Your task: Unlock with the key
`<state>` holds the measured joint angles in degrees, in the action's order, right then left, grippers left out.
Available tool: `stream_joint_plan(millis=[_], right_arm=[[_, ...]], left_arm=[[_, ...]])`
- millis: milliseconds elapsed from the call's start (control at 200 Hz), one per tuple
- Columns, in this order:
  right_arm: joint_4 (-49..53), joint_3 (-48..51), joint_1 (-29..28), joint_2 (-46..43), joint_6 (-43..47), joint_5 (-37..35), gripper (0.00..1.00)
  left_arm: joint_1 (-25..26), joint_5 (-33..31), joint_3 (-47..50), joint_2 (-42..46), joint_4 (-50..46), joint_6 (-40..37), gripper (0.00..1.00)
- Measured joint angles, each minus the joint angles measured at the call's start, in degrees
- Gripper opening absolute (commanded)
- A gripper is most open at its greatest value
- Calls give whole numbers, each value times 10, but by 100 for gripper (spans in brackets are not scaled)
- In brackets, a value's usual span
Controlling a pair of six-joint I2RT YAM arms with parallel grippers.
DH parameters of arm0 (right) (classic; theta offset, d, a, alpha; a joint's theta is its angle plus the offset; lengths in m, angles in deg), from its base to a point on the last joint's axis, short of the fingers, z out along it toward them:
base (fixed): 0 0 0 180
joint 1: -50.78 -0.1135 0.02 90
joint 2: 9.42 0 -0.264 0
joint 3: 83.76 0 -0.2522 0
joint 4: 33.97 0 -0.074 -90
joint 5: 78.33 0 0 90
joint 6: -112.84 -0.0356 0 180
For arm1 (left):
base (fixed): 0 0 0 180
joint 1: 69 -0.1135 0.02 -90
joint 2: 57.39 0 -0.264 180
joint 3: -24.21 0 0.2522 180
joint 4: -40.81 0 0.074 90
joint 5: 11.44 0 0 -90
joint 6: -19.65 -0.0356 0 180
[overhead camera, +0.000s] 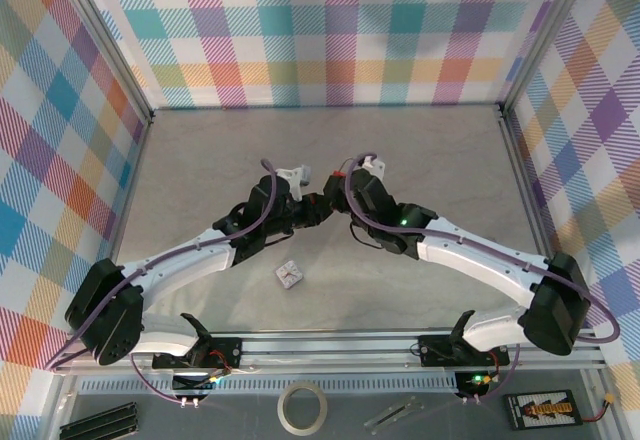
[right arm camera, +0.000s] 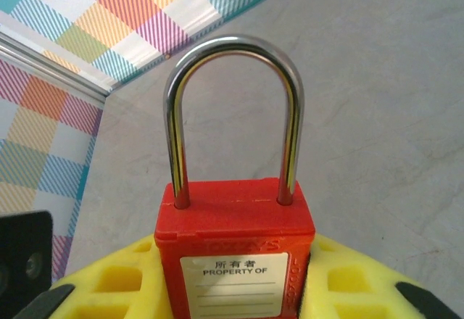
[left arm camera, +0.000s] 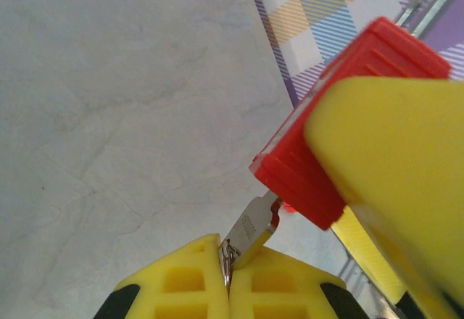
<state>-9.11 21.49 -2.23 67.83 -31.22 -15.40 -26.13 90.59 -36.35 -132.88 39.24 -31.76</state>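
The red padlock (right arm camera: 235,221) carries a white label (right arm camera: 235,286) printed in black "所有者" above "PROPERTY OF"

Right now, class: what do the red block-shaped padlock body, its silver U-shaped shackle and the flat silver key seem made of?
Red padlock body: probably plastic, matte, with moulded edges. Silver U-shaped shackle: polished metal, likely steel, showing bright yellow reflections. Flat silver key: metal, brushed sheen, stamped marks.

The left arm (overhead camera: 185,265) and right arm (overhead camera: 480,260) are built of white links and black joints, with purple cables (overhead camera: 497,248) run along them. A green light (overhead camera: 403,222) is seen on the right. Yellow fingers (left arm camera: 185,283) are pocketed with squares.
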Motion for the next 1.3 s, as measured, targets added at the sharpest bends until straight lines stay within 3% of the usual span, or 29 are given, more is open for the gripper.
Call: stream_joint_plan(millis=[350,655,960,1180,1300], right_arm=[[96,-14,43,16,-20,155,0],[110,-14,67,18,-15,228,0],[92,-12,70,18,1,235,0],[105,-5,65,18,-12,278,0],[110,9,62,37,-18,287,0]], left_arm=[[123,-193,14,16,-82,-234,0],[170,-301,13,14,-97,-306,0],[175,-332,13,15,-91,-313,0],[178,-329,50,46,-59,-358,45],[193,-295,74,90,-42,-372,57]])
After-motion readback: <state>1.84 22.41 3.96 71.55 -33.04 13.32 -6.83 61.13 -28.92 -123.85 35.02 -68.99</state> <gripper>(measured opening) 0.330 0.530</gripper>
